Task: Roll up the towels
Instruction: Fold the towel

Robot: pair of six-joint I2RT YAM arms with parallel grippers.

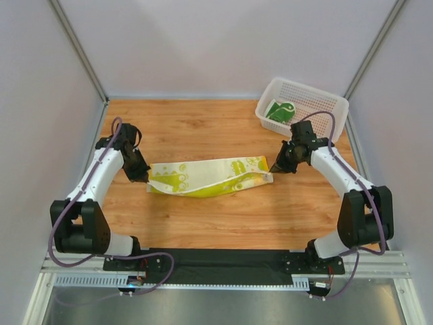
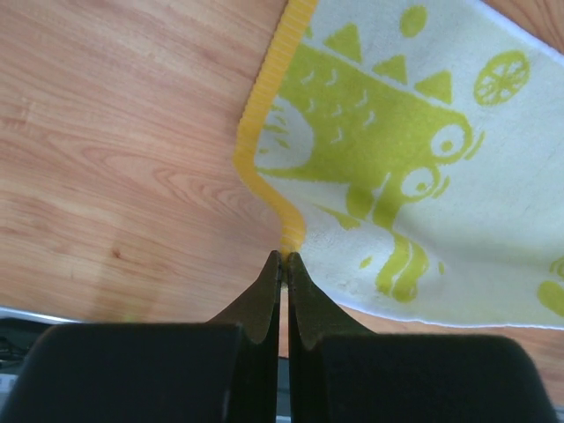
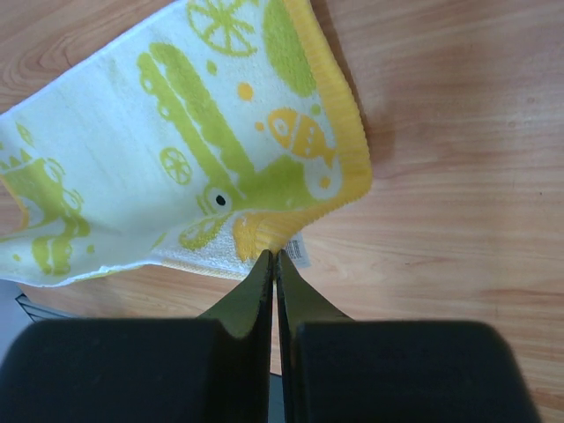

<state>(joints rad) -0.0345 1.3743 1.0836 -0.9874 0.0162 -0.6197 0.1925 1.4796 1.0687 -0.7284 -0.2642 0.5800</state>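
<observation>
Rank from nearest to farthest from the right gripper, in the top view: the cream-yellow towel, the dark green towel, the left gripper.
1. cream-yellow towel: its right end is pinched in the right gripper.
2. dark green towel: behind the gripper, in the white basket.
3. left gripper: at the towel's far left end.
</observation>
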